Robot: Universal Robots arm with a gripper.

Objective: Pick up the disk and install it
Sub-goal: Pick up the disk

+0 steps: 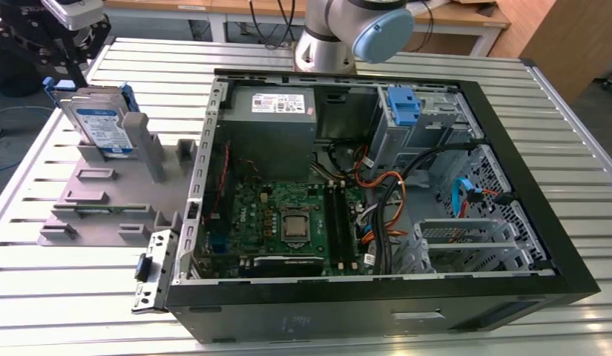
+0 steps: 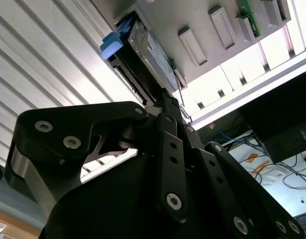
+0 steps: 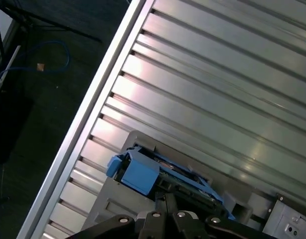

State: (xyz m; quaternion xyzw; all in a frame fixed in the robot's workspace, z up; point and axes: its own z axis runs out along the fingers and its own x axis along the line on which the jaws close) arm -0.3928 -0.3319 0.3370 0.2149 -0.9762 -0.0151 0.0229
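The disk (image 1: 100, 122), a silver drive with a white-and-blue label in a blue carrier, stands on edge in a grey holder (image 1: 113, 200) at the exterior view's left. My black gripper (image 1: 73, 67) hangs just above its top edge. In the second wrist view the fingertips (image 2: 165, 95) come together in front of the disk (image 2: 153, 52). The first wrist view shows the carrier's blue tab (image 3: 138, 172) right beyond the gripper (image 3: 168, 199). The fingers look shut, with nothing seen between them.
An open black computer case (image 1: 543, 222) lies on the slatted metal table (image 1: 167, 59), holding a grey power-supply box (image 1: 269, 111), a motherboard (image 1: 285, 222), cables and a lone blue bracket (image 1: 405, 104) in the drive bay. The arm's base (image 1: 335, 33) stands behind the case.
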